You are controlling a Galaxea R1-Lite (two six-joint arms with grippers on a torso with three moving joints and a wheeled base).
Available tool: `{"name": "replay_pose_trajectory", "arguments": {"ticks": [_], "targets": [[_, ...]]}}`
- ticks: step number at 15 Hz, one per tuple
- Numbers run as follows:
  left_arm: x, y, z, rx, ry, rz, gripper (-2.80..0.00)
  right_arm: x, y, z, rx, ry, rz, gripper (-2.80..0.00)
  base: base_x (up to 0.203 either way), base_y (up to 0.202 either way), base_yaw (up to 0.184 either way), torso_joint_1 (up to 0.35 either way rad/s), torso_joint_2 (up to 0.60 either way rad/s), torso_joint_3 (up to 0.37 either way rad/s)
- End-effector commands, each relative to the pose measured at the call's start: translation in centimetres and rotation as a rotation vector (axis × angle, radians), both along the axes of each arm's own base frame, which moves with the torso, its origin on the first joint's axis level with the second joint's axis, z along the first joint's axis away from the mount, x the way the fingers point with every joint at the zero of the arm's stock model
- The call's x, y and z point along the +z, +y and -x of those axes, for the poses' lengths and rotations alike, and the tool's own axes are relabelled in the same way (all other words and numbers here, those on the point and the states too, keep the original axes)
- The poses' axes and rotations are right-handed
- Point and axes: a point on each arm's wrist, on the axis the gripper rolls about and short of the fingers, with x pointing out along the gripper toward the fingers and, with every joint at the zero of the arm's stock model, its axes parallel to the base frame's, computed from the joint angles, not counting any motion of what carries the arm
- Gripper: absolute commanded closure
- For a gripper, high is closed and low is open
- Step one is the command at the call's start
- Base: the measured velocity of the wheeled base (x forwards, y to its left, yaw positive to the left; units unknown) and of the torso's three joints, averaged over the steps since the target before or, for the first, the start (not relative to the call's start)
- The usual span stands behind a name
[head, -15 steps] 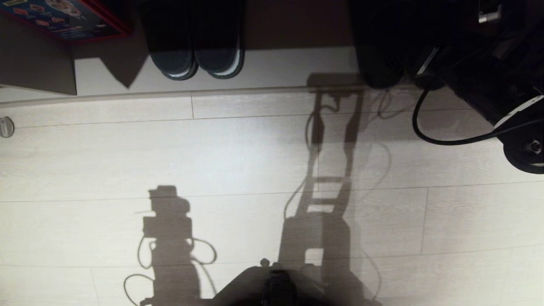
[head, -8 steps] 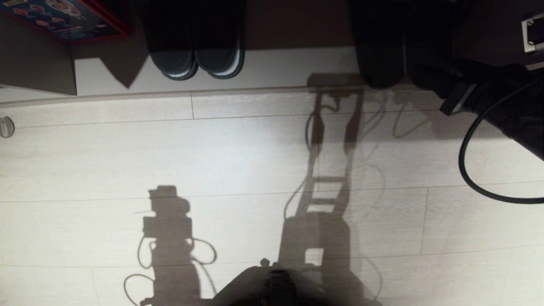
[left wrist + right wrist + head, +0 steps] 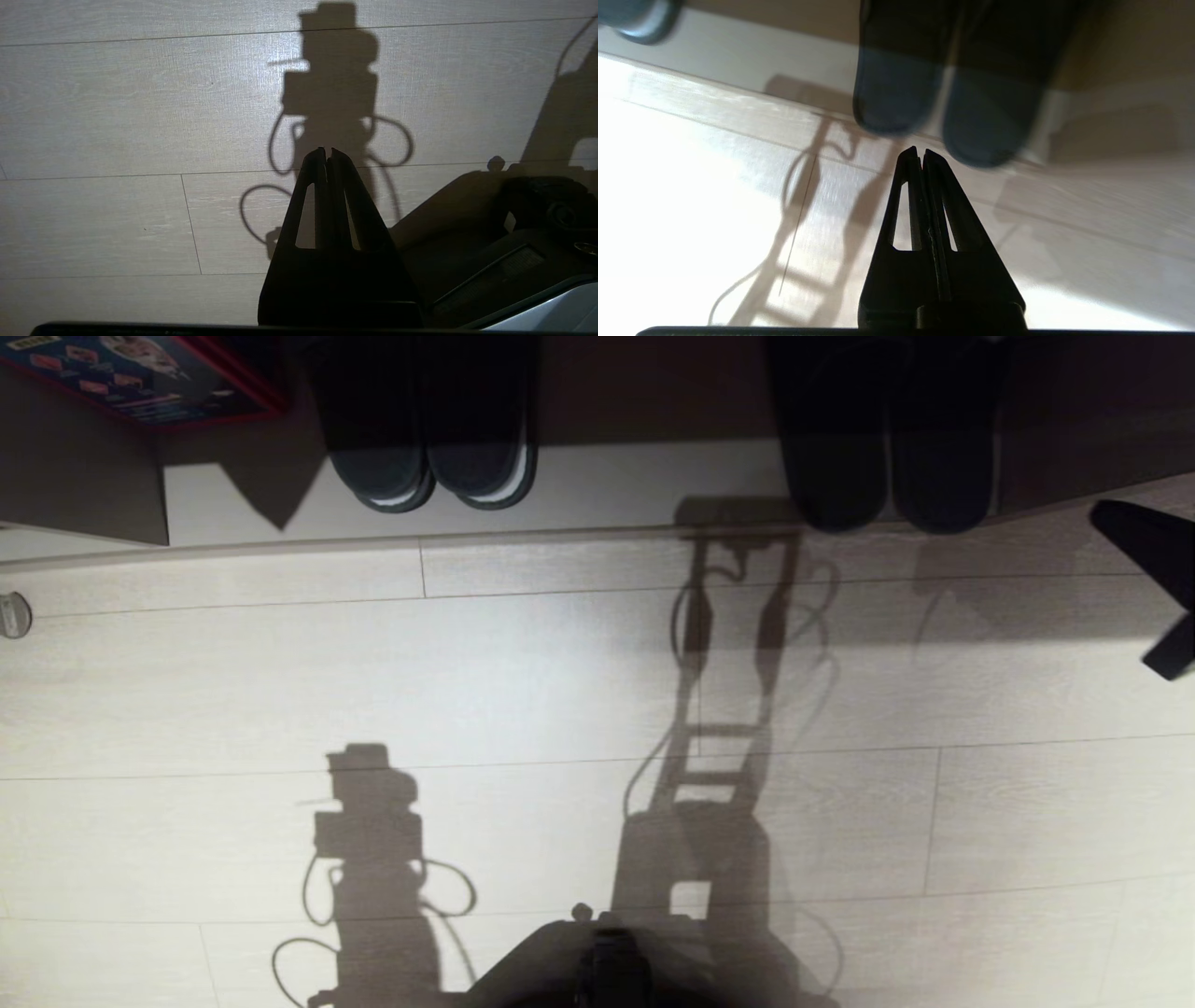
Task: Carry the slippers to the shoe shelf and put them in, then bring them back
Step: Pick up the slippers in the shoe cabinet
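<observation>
The slippers [image 3: 892, 448] sit side by side in the shoe shelf [image 3: 653, 476], rounded ends poking over its front edge, long axes running straight back into the cubby. The right claw [image 3: 920, 151] is pinched shut and empty, raised and off to the right of those ends, pointing between the two. The left claw [image 3: 327, 151] hangs closed over the floor [image 3: 523, 681], well apart.

The right gripper [image 3: 920, 151] hangs out at the right side of the robot, its two fingers pressed together with nothing between them. The left gripper [image 3: 327, 151] is parked low by the robot's base, fingers likewise closed and empty.
</observation>
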Motion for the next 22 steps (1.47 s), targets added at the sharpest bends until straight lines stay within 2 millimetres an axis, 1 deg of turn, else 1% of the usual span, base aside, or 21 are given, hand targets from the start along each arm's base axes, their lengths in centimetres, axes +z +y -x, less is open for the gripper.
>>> {"name": "replay_pose_trajectory", "arguments": {"ticks": [1,4,5,7,8,11,13,15,17,18,19,21,22], "targets": [[0.0,0.0,0.0,0.0,-0.002,0.001,0.0,0.4,-1.1,6.2,-0.016,-0.117,-0.016,0.0,0.0,0.0,0.0,0.0,0.0,0.0],[0.0,0.0,0.0,0.0,-0.001,0.0,0.0,-1.9,-1.9,11.8,-0.054,-0.096,-0.032,0.0,0.0,0.0,0.0,0.0,0.0,0.0],[0.0,0.0,0.0,0.0,-0.002,0.0,0.0,-2.8,-2.0,13.4,-0.063,-0.087,-0.039,0.0,0.0,0.0,0.0,0.0,0.0,0.0],[0.0,0.0,0.0,0.0,-0.002,0.001,0.0,-4.9,-2.1,15.5,-0.09,-0.061,-0.046,0.0,0.0,0.0,0.0,0.0,0.0,0.0],[0.0,0.0,0.0,0.0,-0.002,0.0,0.0,-6.5,-2.1,16.4,-0.114,-0.047,-0.051,0.0,0.0,0.0,0.0,0.0,0.0,0.0],[0.0,0.0,0.0,0.0,-0.001,0.001,0.0,-10.5,-2.0,16.8,-0.126,0.01,-0.052,0.0,0.0,0.0,0.0,0.0,0.0,0.0],[0.0,0.0,0.0,0.0,-0.002,0.0,0.0,-14.1,-2.0,16.7,-0.122,0.07,-0.051,0.0,0.0,0.0,0.0,0.0,0.0,0.0],[0.0,0.0,0.0,0.0,-0.002,0.001,0.0,-16.6,-2.0,16.9,-0.119,0.102,-0.056,0.0,0.0,0.0,0.0,0.0,0.0,0.0],[0.0,0.0,0.0,0.0,-0.002,0.0,0.0,-19.7,-2.0,16.4,-0.128,0.187,-0.084,0.0,0.0,0.0,0.0,0.0,0.0,0.0],[0.0,0.0,0.0,0.0,-0.002,0.0,0.0,-20.1,-2.1,16.4,-0.138,0.209,-0.1,0.0,0.0,0.0,0.0,0.0,0.0,0.0],[0.0,0.0,0.0,0.0,-0.002,0.0,0.0,-20.1,-2.1,16.5,-0.142,0.211,-0.107,0.0,0.0,0.0,0.0,0.0,0.0,0.0],[0.0,0.0,0.0,0.0,-0.001,0.0,0.0,-20.4,-2.1,16.4,-0.163,0.242,-0.1,0.0,0.0,0.0,0.0,0.0,0.0,0.0],[0.0,0.0,0.0,0.0,-0.002,0.0,0.0,-20.9,-2.2,16.3,-0.193,0.26,-0.089,0.0,0.0,0.0,0.0,0.0,0.0,0.0]]}}
